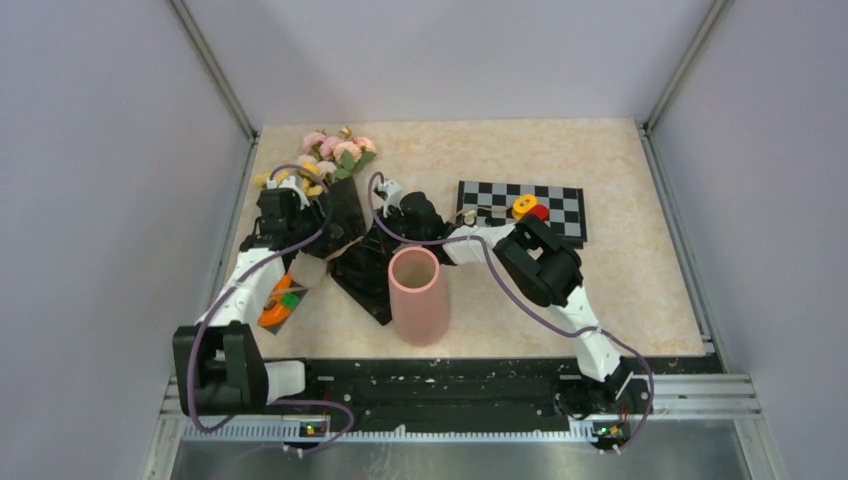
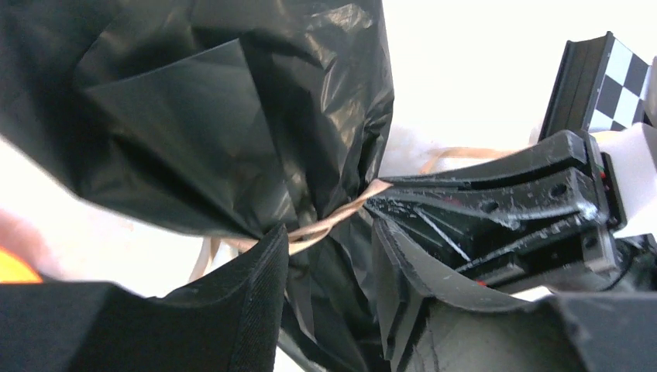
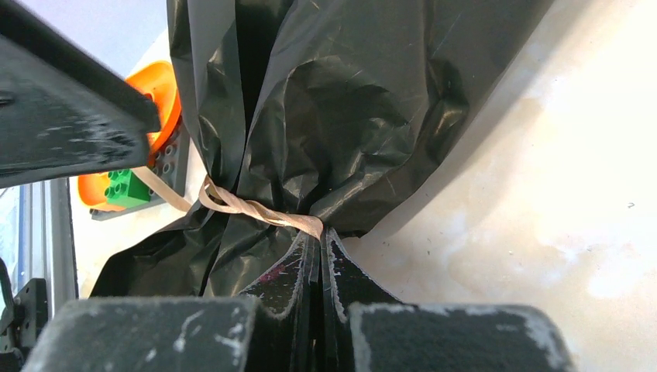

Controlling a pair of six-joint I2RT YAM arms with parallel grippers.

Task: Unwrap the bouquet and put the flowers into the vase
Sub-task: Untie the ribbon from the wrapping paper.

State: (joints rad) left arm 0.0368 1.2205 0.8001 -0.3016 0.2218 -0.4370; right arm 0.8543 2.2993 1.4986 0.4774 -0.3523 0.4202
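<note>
Untying step: right gripper (image 3: pixel 319 256) pinched tight on the ribbon (image 3: pixel 256 211) at the neck of the bouquet (image 1: pixel 345 215), which lies just left of the vase (image 1: pixel 417 295), left gripper (image 2: pixel 329 240) part-open astride the wrap, so nxt I close the left on the ribbon while the right holds still.

The black wrapping (image 3: pixel 341 116) is thin, glossy, crinkled film, its tan ribbon (image 3: pixel 259 211) a twisted, matt, papery strand, the pink vase (image 1: pixel 420 312) smooth and matt, the table (image 1: pixel 620 170) smooth marbled beige.
</note>
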